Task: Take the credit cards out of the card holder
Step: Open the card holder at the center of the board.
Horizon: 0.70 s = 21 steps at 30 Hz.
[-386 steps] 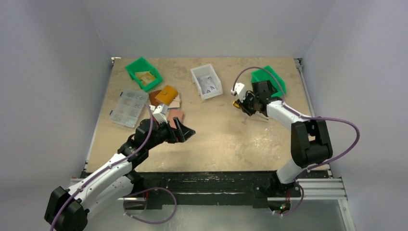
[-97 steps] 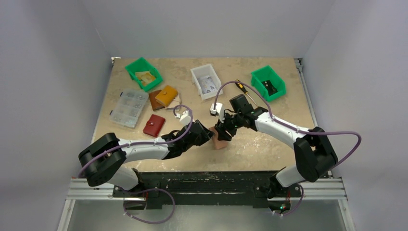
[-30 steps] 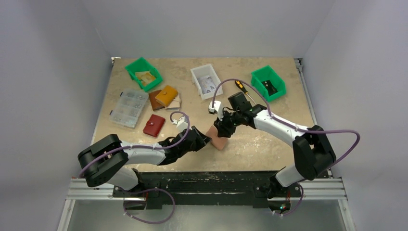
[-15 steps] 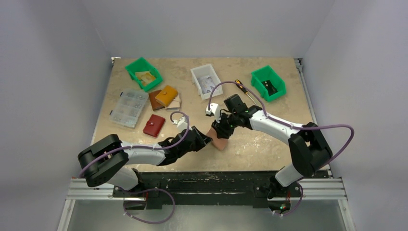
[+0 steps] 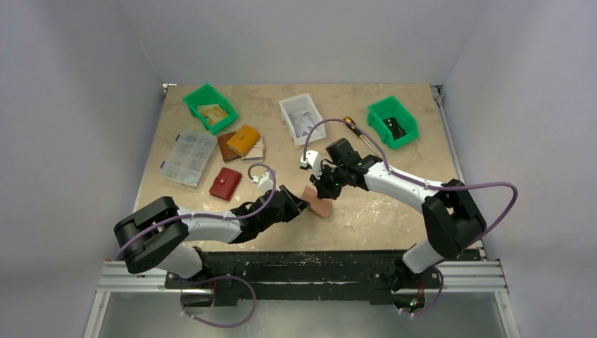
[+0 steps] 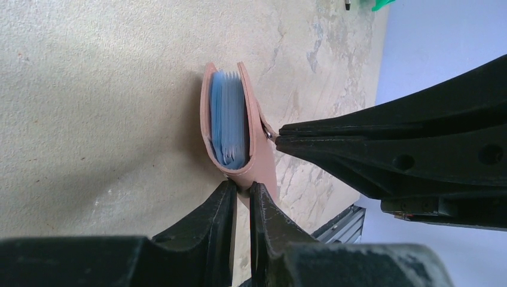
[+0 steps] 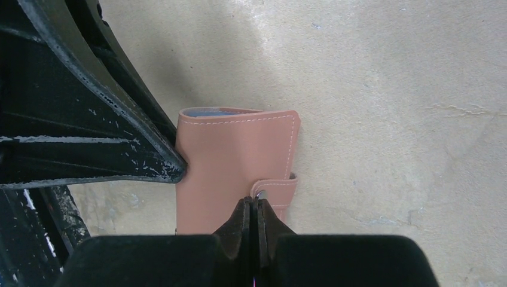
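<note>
The card holder [image 5: 320, 205] is held btwn both arms near the ctr of the table [image 5: 394, 211], a bit toward the near edge. It is folded shut, w/ the covers gaping slightly. The left gripper [image 6: 241, 186] is clamped on the holder's fold end, pink leather being pinched in the narrow gap btwn its fingers. The right gripper [image 7: 252, 202] is closed tight, jaws together on the tip of the clasp tab, right by the snap. In the left wrist view a stack of bluish leaves [image 6: 230, 119] is seen inside the covers; whether these are sleeves or credit cards can't be told. Whether the holder's lower edge touches the table can't be told either.

At left, well apart from the holder, a red pouch [image 5: 225, 183], a mustard wallet [image 5: 243, 139] and a clear organiser box [image 5: 187, 158] are seen. Along the far side two green bins [image 5: 209, 105] and a white bin [image 5: 301, 118] are placed. A screwdriver [image 5: 354, 127] lies btwn the white bin and the right-hand green one.
</note>
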Motion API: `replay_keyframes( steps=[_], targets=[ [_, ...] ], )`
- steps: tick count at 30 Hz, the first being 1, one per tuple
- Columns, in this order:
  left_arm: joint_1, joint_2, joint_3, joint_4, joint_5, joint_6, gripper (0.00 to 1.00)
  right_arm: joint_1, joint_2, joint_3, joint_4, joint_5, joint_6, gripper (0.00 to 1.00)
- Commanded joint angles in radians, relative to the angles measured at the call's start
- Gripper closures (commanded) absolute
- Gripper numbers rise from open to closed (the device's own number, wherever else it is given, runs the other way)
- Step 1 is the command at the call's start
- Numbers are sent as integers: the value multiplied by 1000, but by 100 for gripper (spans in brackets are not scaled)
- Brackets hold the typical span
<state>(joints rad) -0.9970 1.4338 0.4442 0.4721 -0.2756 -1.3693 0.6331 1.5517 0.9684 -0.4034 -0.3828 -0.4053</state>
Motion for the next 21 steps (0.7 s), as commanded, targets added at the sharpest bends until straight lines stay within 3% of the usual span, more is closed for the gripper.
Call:
replay_keyframes(
  steps=[1, 15, 21],
  targets=[
    [-7, -35, -18, 63, 4, 7, 100, -10, -19, 20, 50, 110, 1, 100],
    [-5, -44, -44, 56, 18, 45, 100, -67, -14, 9, 68, 175, 5, 100],
    [2, -74, -43, 22, 45, 107, 100, -98, -25, 31, -3, -44, -68, 100]
  ],
)
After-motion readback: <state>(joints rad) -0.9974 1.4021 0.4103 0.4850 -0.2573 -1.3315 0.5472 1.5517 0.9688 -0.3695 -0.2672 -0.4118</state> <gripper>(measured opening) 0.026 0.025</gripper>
